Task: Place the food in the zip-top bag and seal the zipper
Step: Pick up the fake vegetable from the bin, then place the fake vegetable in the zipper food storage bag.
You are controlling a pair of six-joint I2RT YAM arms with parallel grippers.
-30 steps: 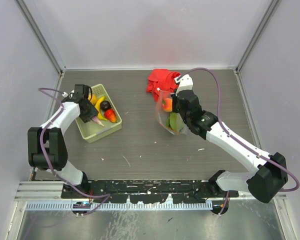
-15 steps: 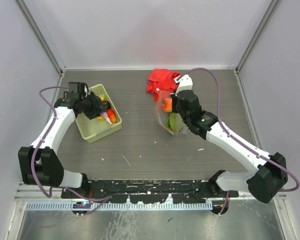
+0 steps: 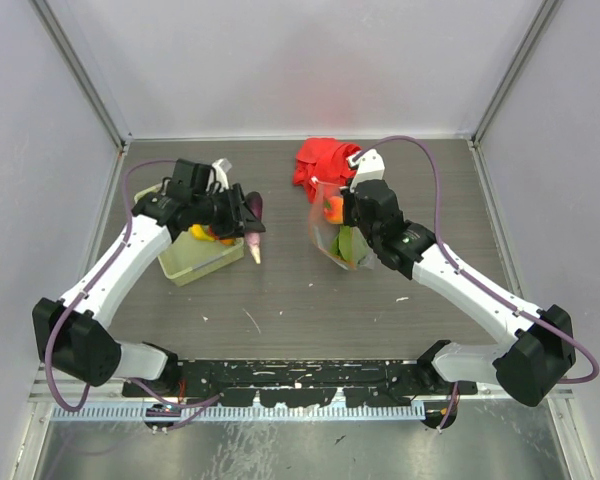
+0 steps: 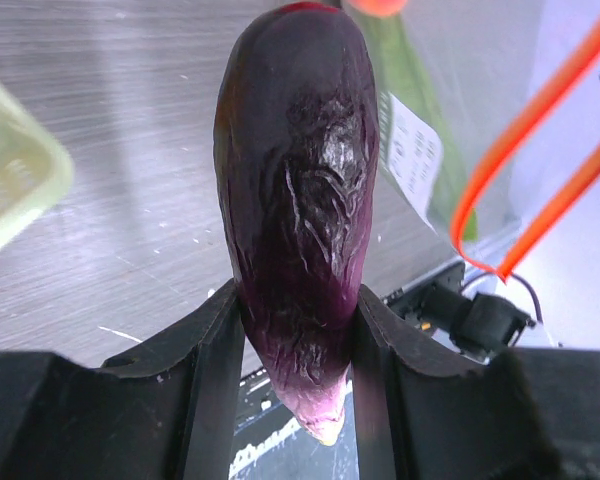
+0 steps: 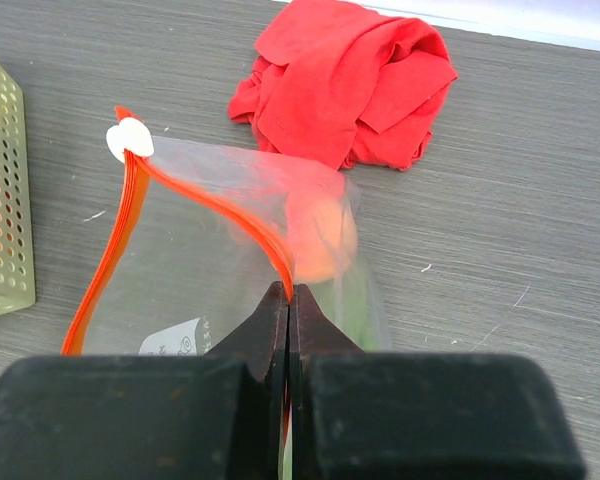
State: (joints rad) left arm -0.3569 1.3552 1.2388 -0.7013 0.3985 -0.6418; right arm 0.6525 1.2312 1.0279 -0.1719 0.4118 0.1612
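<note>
My left gripper [image 3: 244, 216] is shut on a dark purple eggplant [image 3: 254, 212], one piece of the food, and holds it above the table just right of the basket. In the left wrist view the eggplant [image 4: 296, 190] is wedged between both fingers of that gripper [image 4: 298, 305], its pale tip pointing toward me. The zip-top bag [image 3: 336, 236] hangs upright at centre right, with an orange piece [image 3: 333, 210] and green pods [image 3: 349, 244] inside. My right gripper [image 5: 289, 296] is shut on the bag's orange zipper [image 5: 212, 207]; the mouth gapes to its left.
The pale green slotted basket [image 3: 187, 263] sits at the left with yellow and red food pieces [image 3: 206, 236] still inside. A crumpled red cloth [image 3: 322, 160] lies behind the bag. Frame posts and white walls bound the table.
My left arm lifted the eggplant out of the basket and swung right toward the bag. The right arm and the bag have stayed still.
</note>
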